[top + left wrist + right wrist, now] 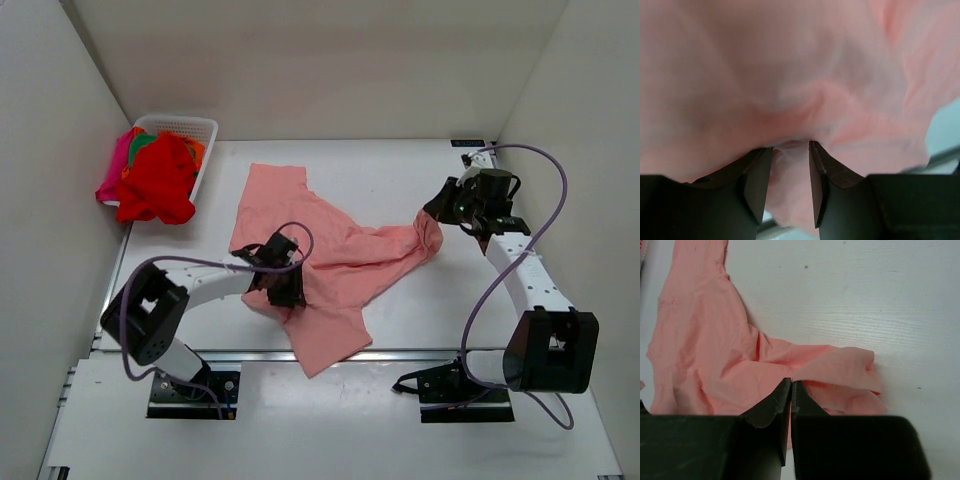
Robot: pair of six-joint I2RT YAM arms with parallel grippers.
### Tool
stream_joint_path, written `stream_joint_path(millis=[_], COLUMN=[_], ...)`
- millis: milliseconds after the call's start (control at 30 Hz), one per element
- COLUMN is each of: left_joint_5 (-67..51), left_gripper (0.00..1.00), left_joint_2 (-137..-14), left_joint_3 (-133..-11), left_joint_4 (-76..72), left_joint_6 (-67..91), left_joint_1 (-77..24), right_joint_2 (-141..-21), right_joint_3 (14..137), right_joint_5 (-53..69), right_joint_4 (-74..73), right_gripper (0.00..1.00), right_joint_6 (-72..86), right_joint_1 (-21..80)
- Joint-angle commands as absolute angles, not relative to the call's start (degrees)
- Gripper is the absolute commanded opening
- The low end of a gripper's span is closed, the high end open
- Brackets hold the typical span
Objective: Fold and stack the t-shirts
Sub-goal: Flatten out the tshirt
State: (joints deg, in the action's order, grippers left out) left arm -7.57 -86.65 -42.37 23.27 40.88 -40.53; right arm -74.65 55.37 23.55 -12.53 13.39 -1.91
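Note:
The large salmon-pink t-shirt (345, 255) lies crumpled across the middle of the table. My left gripper (284, 286) rests on its left part, and in the left wrist view my left gripper (791, 146) is partly open over a bunch of the pink t-shirt (790, 75). At the shirt's right end, my right gripper (437, 208) holds a corner well above the table. The right wrist view shows my right gripper (791, 381) pinched tight on the pink t-shirt (705, 340). A red t-shirt (160, 185), a magenta one (110, 178) and an orange/green one (141, 143) are heaped at the back left.
A white lattice basket (188, 122) stands in the back left corner, the heaped shirts spilling over its front. White walls close in the table on the left, back and right. A metal rail (420, 353) runs along the near edge.

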Motion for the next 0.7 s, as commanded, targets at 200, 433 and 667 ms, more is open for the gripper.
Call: stream_joint_path(millis=[200, 433, 667], left_joint_5=[9.93, 6.51, 0.97], left_gripper=[0.46, 0.51, 0.42], left_joint_2=[-103.96, -89.96, -58.14], left_joint_3=[-63.36, -56.98, -40.27], left_joint_4=[30.14, 31.91, 30.14], left_joint_6=[26.02, 24.17, 31.19], left_joint_1=[-24.09, -24.34, -24.7], right_joint_2=[-72.86, -74.45, -74.79], right_joint_3=[53.0, 49.22, 47.29], right_joint_5=[22.85, 22.41, 21.89], right_joint_4=[-7.91, -6.07, -5.27], right_gripper=[0.0, 0.0, 0.0], right_joint_6=[14.42, 14.76, 14.68], right_joint_1=[-0.09, 2.2, 4.39])
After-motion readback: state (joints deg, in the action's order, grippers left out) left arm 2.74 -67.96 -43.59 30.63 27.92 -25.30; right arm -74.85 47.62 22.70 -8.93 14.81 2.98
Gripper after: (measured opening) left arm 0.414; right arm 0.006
